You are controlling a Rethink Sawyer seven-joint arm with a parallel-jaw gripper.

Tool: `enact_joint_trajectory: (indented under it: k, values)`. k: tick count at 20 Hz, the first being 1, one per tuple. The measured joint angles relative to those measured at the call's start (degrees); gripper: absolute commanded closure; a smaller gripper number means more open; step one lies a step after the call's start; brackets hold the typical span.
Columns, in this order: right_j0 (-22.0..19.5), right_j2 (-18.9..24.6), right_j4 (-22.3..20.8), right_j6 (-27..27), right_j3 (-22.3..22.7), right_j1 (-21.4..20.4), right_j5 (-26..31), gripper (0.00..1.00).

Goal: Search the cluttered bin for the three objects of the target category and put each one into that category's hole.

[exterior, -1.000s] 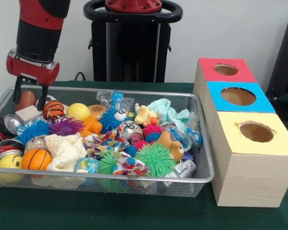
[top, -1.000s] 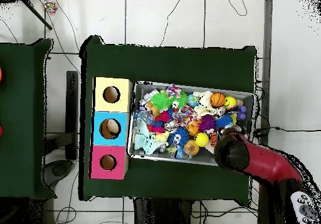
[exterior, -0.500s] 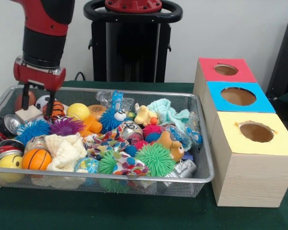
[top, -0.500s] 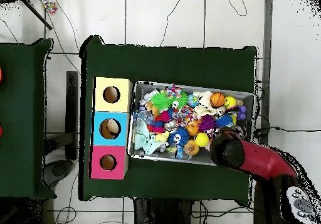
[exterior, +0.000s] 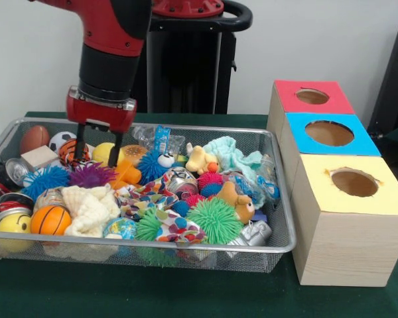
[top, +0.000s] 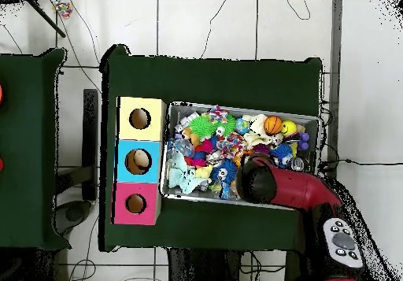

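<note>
Robot hand [exterior: 97, 145], prongs spread w/ nothing held, straddles yellow ball [exterior: 107, 153] near wire bin's [exterior: 186, 252] back rim.

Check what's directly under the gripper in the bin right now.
The open gripper straddles a yellow ball at the wire bin's far side, with an orange-and-black striped ball beside it. Whatever lies beneath those is covered; overhead, the arm hides that spot.

The red and black arm's gripper [exterior: 97, 144] now hangs over the smooth yellow ball [exterior: 107, 153], which sits between its spread jaws, having shifted sideways from the brown football [exterior: 34, 138] and the orange-and-black striped ball [exterior: 69, 151].
</note>
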Motion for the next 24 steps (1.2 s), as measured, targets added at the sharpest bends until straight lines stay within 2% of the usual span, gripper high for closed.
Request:
enact_joint_trajectory:
  k: [5, 9, 11, 13, 15, 18, 24]
  values:
    - [0.7, 0.17, 0.51, 0.0, -0.1, 0.17, 0.22, 0.0]
    - [-0.69, 0.58, 0.51, 0.0, -0.06, 0.98, -0.16, 0.0]
    - [-3.34, 0.89, 0.38, 0.0, 0.13, 2.82, -2.06, 0.0]
    - [-4.29, 0.88, 0.18, 0.0, 0.22, 3.67, -2.89, 0.0]
    - [-6.67, 0.77, -0.46, 0.0, 0.56, 6.45, -5.64, 0.0]
    - [-7.49, 0.79, -0.51, -0.01, 0.71, 7.67, -8.96, 0.0]
    - [-5.62, -1.29, -0.42, 0.0, 2.7, 10.14, -20.22, 0.0]
